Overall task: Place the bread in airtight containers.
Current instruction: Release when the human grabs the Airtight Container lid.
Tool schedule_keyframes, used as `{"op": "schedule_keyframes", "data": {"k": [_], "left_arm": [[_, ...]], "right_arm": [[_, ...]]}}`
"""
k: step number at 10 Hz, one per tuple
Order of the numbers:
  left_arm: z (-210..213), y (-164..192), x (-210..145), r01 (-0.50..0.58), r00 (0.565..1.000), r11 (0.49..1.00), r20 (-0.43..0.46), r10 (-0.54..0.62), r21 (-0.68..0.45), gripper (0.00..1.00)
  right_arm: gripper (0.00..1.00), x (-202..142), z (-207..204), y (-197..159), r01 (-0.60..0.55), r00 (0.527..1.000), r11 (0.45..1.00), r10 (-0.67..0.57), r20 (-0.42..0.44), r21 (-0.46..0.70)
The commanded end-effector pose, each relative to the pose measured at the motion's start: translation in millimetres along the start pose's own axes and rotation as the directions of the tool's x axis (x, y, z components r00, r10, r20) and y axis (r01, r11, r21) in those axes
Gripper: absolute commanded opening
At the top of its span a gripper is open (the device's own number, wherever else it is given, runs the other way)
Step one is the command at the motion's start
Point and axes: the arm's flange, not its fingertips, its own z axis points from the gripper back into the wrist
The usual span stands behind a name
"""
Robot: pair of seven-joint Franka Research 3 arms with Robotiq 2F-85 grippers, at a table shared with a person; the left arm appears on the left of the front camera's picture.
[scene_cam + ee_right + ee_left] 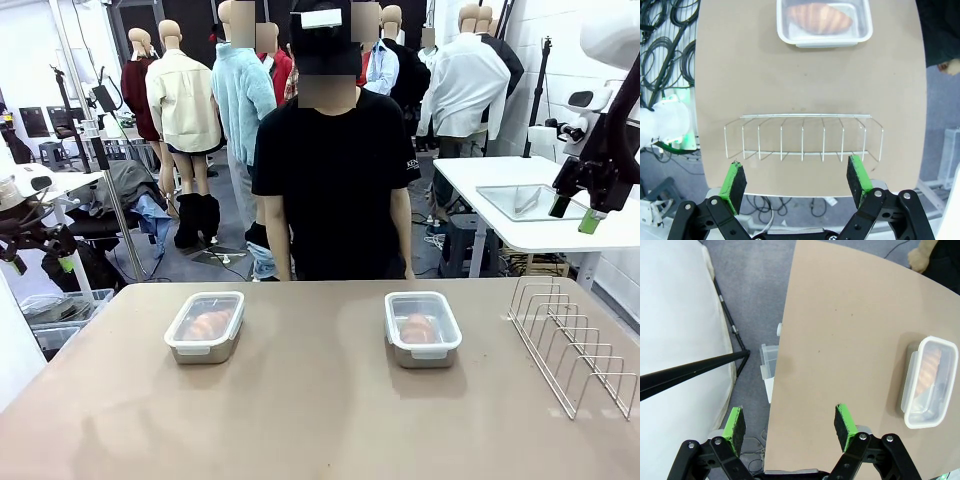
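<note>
Steel tins, two of them, sitting lidded on the tan table (320, 400), a croissant sealed inside each. Left pincer (790, 426) spread wide, gripping nothing, hanging over the table's edge with one green pad (844, 426) above the tabletop and the other past the rim over grey floor. Left tin (927, 382) well off to that pincer's far right, clear lid snapped on, ridged bread (929, 371) showing through it. Right pincer (796, 183) likewise released and empty, jaws gaping, poised just this side of the wire rack (803, 138). Beyond the rack, straight ahead of those fingers, right tin (825, 22) with a glossy golden roll (819, 18) under its lid. From the front, both containers well apart: one (205, 326) left of centre, one (422, 328) right of centre, person in black (335, 180) standing behind the far edge, arms down.
</note>
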Motion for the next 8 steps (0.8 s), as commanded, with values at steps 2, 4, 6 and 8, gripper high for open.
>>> {"op": "schedule_keyframes", "data": {"k": [2,4,6,8], "left_arm": [[1.4,-0.4,0.1,-0.006,1.0,1.0,0.001,0.006,0.011,0.92],[1.4,-0.4,0.1,-0.006,1.0,1.0,0.001,0.006,0.011,0.92],[1.4,-0.4,0.1,-0.006,1.0,1.0,0.001,0.006,0.011,0.92],[1.4,-0.4,0.1,-0.006,1.0,1.0,0.001,0.006,0.011,0.92]], "right_arm": [[1.0,0.9,3.1,-3.4,0.002,1.0,1.0,-0.001,-0.006,0.013],[1.0,0.9,3.1,-3.4,0.002,1.0,1.0,-0.001,-0.006,0.013],[1.0,0.9,3.1,-3.4,0.002,1.0,1.0,-0.001,-0.006,0.013],[1.0,0.9,3.1,-3.4,0.002,1.0,1.0,-0.001,-0.006,0.013]]}}
